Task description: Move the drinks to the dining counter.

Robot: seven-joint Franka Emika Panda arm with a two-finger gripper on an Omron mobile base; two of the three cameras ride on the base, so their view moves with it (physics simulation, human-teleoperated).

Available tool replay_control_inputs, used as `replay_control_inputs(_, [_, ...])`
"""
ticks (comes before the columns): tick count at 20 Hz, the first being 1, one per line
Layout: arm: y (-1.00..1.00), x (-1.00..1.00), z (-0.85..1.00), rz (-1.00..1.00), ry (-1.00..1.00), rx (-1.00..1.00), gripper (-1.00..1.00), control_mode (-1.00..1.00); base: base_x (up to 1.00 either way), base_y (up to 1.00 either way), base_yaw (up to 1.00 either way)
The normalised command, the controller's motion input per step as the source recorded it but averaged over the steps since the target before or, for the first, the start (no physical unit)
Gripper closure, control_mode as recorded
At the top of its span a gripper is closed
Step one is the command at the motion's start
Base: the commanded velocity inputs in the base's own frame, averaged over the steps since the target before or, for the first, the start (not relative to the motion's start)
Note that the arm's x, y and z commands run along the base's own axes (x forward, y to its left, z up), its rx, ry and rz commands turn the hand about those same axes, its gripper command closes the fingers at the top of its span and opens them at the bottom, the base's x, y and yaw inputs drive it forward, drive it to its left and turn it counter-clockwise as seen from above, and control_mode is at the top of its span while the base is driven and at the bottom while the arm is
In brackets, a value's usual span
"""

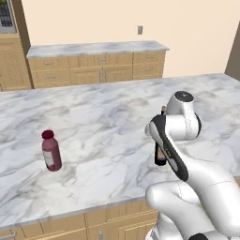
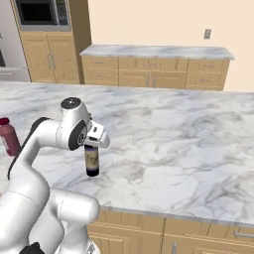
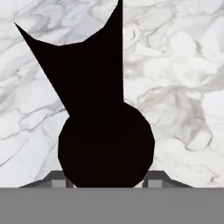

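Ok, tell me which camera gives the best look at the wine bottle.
The right base view: the wine bottle stands upright on the marble counter, label visible, below the gripper. In the left base view the arm hides most of the bottle. The hand view looks straight down on its dark top.

Peach wall (image 1: 93,18) with outlet (image 1: 139,29), marble-topped light wood cabinets (image 1: 96,65) along it, built-in microwave (image 2: 39,12) at left

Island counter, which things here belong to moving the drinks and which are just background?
Job:
wine bottle, upright, at the gripper
pink red-capped bottle, standing apart
dining counter, under both

Background:
wall cabinets
microwave
wall outlet
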Motion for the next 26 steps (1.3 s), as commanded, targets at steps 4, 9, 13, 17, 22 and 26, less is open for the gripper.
replay_control_inputs(4, [0.0, 0.59, 0.0, 0.0, -0.02, 0.0, 1.0, -1.0, 0.0, 0.0, 0.0])
replay_control_inputs(9, [0.0, 0.37, 0.0, 0.0, -0.21, 0.0, 1.0, -1.0, 0.0, 0.0, 0.0])
replay_control_inputs(13, [0.0, 0.18, 0.0, 0.0, -0.28, 0.0, 1.0, -1.0, 0.0, 0.0, 0.0])
replay_control_inputs(17, [0.0, 0.14, -0.17, 0.0, -0.23, 0.0, 1.0, -1.0, 0.0, 0.0, 0.0])
replay_control_inputs(22, [0.0, 0.21, -0.28, 0.0, -0.06, 0.0, 1.0, -1.0, 0.0, 0.0, 0.0])
replay_control_inputs(26, [0.0, 0.24, -0.09, 0.0, 0.0, 0.0, 1.0, -1.0, 0.0, 0.0, 0.0])
